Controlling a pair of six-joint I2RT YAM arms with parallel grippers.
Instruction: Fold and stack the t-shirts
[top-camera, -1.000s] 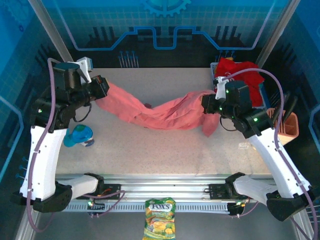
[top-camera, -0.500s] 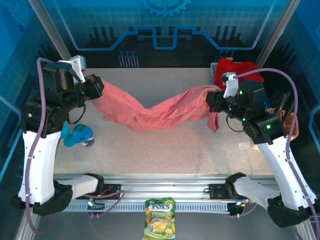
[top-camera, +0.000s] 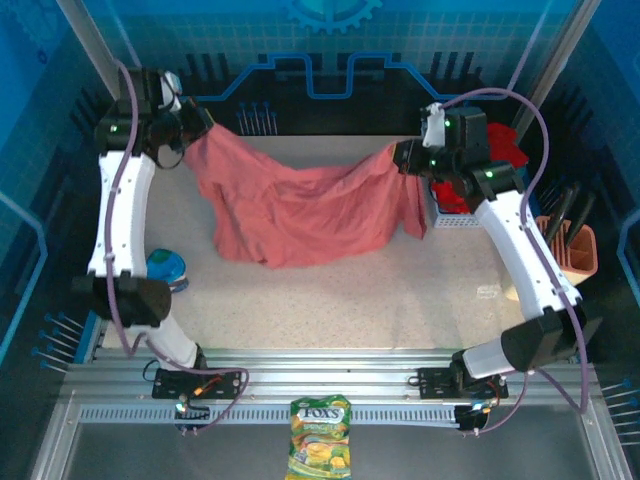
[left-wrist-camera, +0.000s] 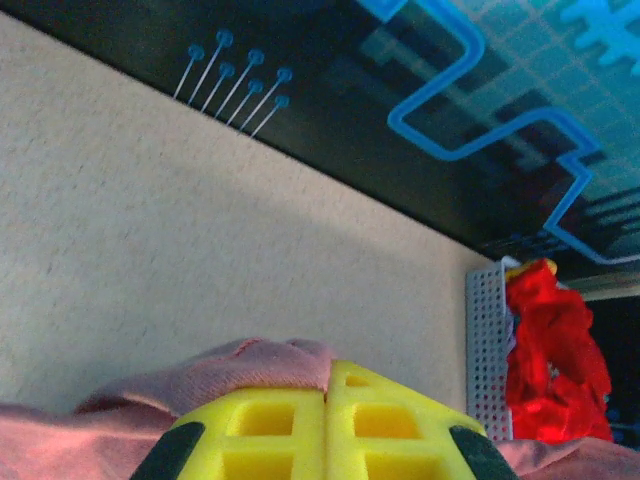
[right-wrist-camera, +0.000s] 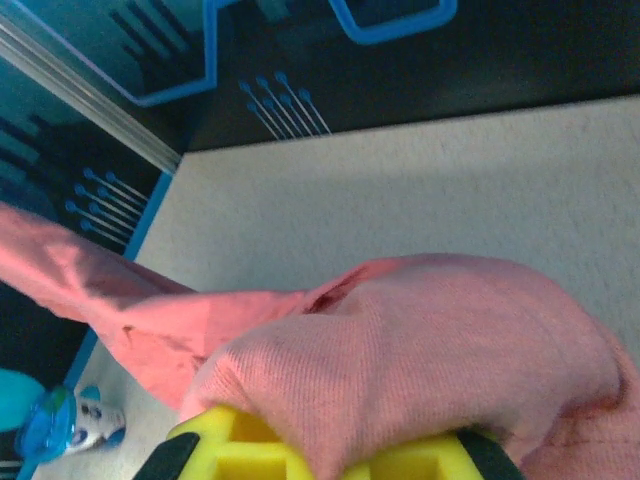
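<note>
Left hand (top-camera: 197, 128) and right hand (top-camera: 402, 158) each clamp the pink t-shirt (top-camera: 300, 210), hung between them. Packet (top-camera: 320, 436) at the near edge reads "FOX'S".

One salmon-pink t-shirt (top-camera: 290, 215), one heap of red t-shirts (left-wrist-camera: 550, 350), one mesh basket (left-wrist-camera: 485, 350), one candy bag (top-camera: 320, 437), one orange holder (top-camera: 575, 255).

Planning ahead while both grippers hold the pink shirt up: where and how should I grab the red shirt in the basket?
Pinch the bunched red shirt where it heaps at the basket rim, coming straight down; the mesh walls likely block any side approach.
</note>
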